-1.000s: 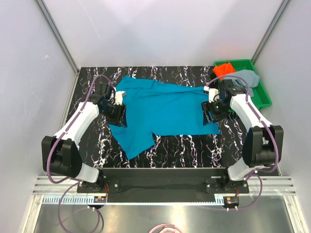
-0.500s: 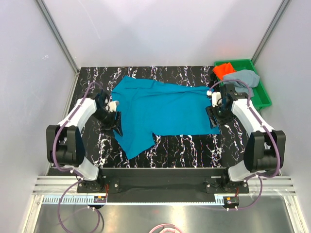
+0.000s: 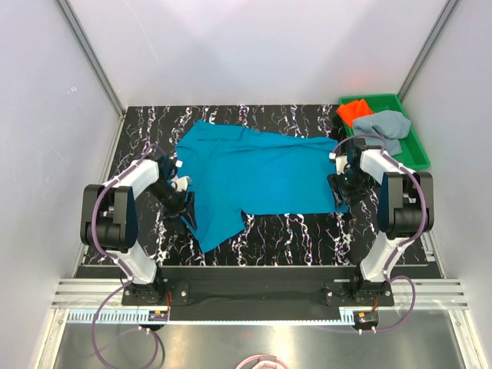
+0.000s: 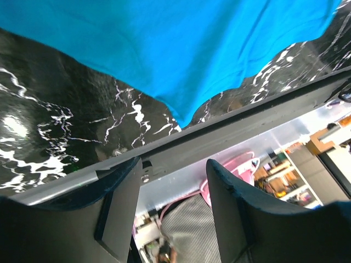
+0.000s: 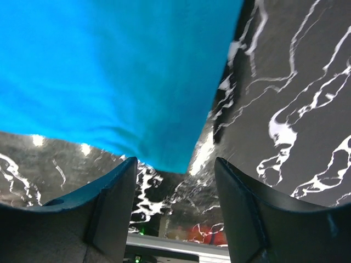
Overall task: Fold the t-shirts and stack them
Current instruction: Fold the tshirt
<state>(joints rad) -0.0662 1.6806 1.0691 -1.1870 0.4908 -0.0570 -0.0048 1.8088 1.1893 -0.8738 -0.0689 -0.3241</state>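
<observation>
The soft teal-blue cloth t-shirt [image 3: 254, 173] is lying spread on the black worktop [image 3: 300, 231]. The left end effector [image 3: 185, 211] and right end effector [image 3: 339, 194] are gaping, holding nothing. They should be pinching matching edges together.

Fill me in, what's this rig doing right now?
Two arms are working on the teal-blue t-shirt, which lies spread out on the black marbled table. The left gripper is at its left edge and the right gripper at its right edge, both open and empty. The orange-red t-shirt and grey-blue t-shirt lie in the green tray.
</observation>
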